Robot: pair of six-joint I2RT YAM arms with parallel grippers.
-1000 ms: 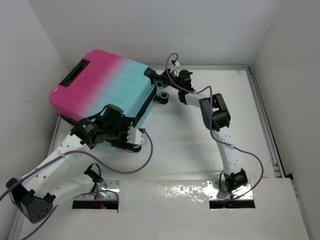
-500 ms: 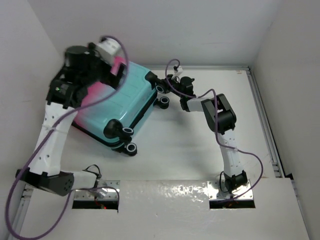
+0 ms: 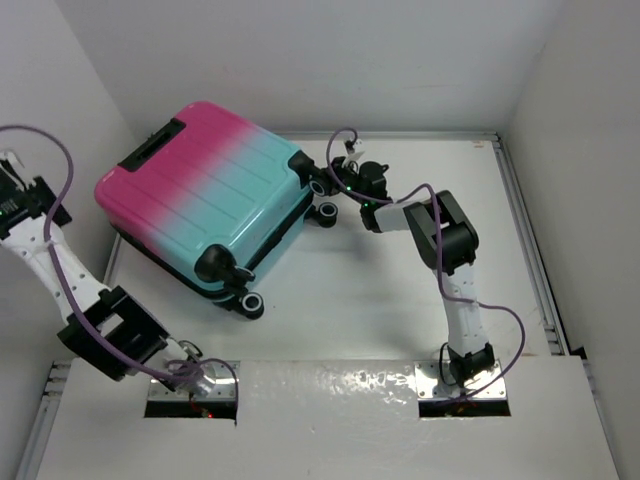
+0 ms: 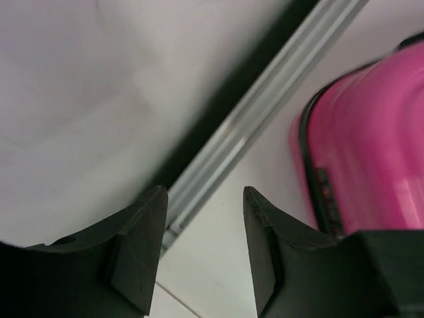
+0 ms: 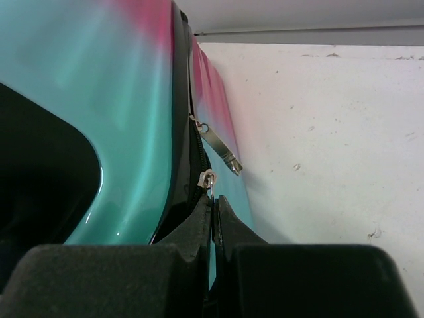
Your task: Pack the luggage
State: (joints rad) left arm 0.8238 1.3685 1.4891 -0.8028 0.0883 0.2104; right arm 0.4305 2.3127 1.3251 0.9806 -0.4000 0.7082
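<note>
1 luggage point(image 3: 205, 215), closed, pink-to-teal shell, is lying flat on the white table point(image 3: 380, 300).
1 right gripper point(image 5: 212, 199), fingers clenched, is pinching a silver zipper pull point(image 5: 207, 180) on the luggage's wheel-end seam.
1 left gripper point(image 4: 202, 199) is hovering left of the luggage's pink end, fingers spread, grasping nothing.

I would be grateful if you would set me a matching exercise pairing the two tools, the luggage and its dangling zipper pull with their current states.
Things:
A. left tool
B. right tool
C. luggage
D. silver zipper pull

States:
1. lying flat, ribbed shell facing up
2. shut, tips at the zip seam
3. dangling loose beside that seam
4. open, holding nothing

Pairs: A-4, B-2, C-1, D-3.
</note>
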